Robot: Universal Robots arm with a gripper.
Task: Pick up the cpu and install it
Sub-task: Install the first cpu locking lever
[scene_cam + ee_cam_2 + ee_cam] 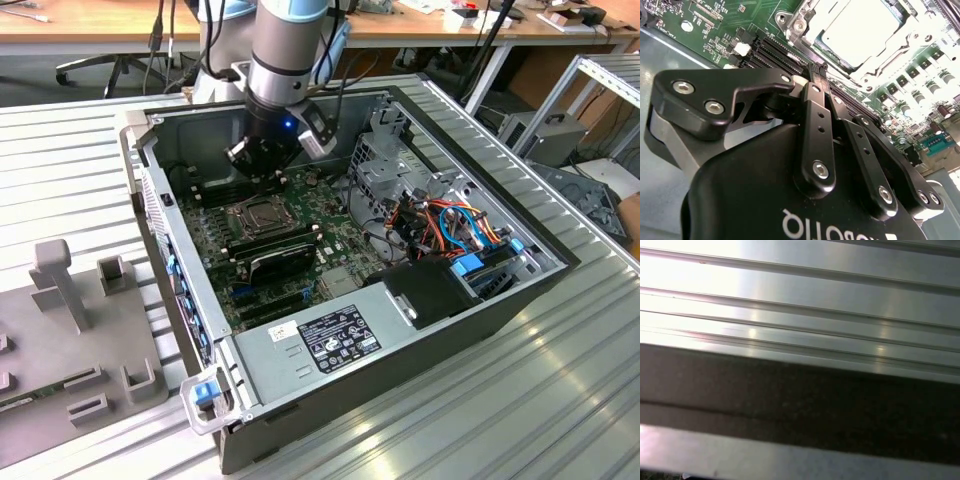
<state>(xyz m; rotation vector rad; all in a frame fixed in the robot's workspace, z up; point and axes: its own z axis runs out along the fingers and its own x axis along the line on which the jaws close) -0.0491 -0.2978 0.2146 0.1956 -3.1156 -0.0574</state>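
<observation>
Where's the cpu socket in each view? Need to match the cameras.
Exterior view: cpu socket mid-board inside the open case, just under the hand.
Second wrist view: socket frame just past the hand, with a pale square face inside it.
First wrist view: ribbed metal surface beside a dark band.
Shared landmark: green motherboard.

One open computer case (545,285), one green motherboard (290,250), one cpu (860,35), one arm (285,50).
</observation>
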